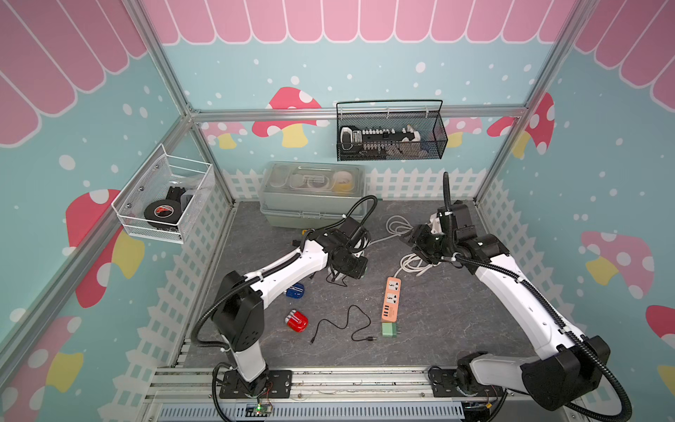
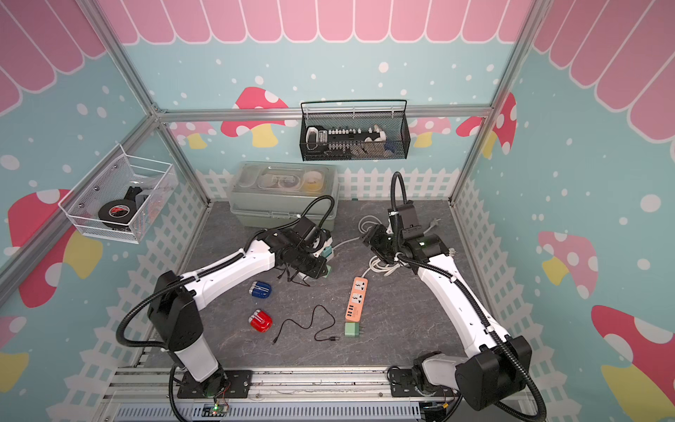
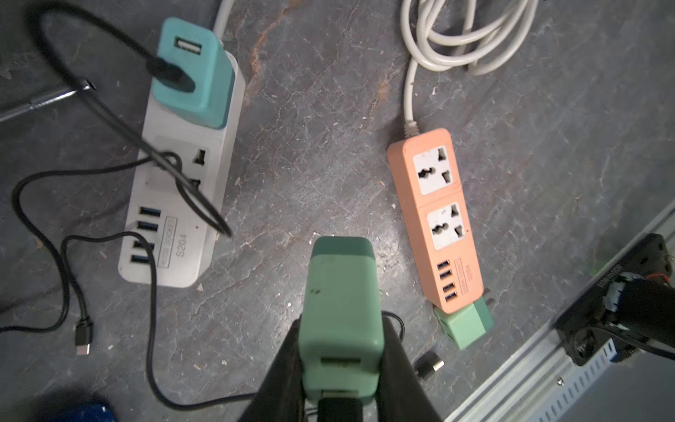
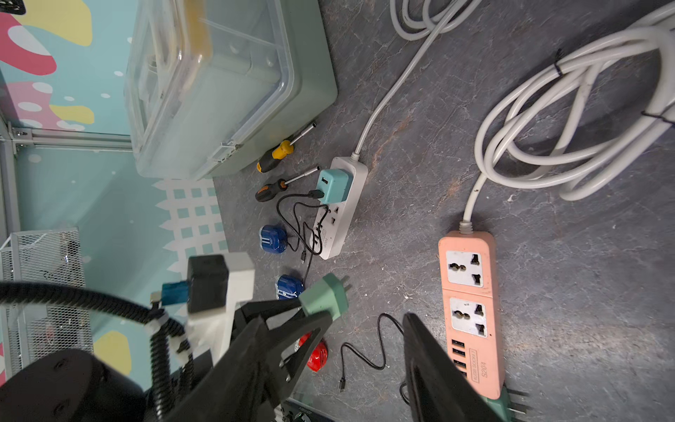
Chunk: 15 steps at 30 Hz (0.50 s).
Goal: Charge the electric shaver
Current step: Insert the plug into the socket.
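Near white strip marked "S204", left jaws clamp green adapter; right jaws stand apart

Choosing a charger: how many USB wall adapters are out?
3: the teal adapter plugged into the white strip, a green adapter held in the left gripper, a second green adapter lying at the orange strip's end.

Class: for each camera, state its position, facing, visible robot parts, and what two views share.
Both top views: high behind the bases, looking down on the grey table; both arms show.
Left wrist: looking down past the left gripper clamping a green charger block.
Right wrist: looking past the open right gripper.
Shared by wrists: the orange power strip.
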### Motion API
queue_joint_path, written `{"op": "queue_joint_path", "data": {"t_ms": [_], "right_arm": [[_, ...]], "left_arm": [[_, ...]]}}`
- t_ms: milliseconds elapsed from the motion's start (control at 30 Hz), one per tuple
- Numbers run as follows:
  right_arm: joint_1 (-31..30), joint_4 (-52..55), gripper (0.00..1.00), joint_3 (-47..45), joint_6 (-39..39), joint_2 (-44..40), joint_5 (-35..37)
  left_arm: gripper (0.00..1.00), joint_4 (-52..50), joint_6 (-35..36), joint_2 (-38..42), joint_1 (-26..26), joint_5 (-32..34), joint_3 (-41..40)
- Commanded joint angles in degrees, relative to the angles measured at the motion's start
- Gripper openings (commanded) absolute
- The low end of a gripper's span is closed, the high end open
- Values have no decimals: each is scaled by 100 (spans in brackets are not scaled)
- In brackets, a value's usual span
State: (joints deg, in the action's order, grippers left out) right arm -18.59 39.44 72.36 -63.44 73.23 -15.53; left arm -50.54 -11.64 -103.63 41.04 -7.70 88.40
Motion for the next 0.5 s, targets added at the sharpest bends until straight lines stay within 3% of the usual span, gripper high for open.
{"op": "queue_joint_path", "data": {"t_ms": [0, 133, 467], "right_arm": [[98, 173, 58, -121, 179, -194, -64], [186, 201, 58, -193, 174, -281, -150], [319, 202, 57, -327, 126, -336, -317]], "left_arm": [[0, -541, 343, -364, 10, 751, 511], [0, -1060, 658, -846, -24, 1176, 1113], [0, -1590, 1123, -1465, -360, 1369, 1844]]}}
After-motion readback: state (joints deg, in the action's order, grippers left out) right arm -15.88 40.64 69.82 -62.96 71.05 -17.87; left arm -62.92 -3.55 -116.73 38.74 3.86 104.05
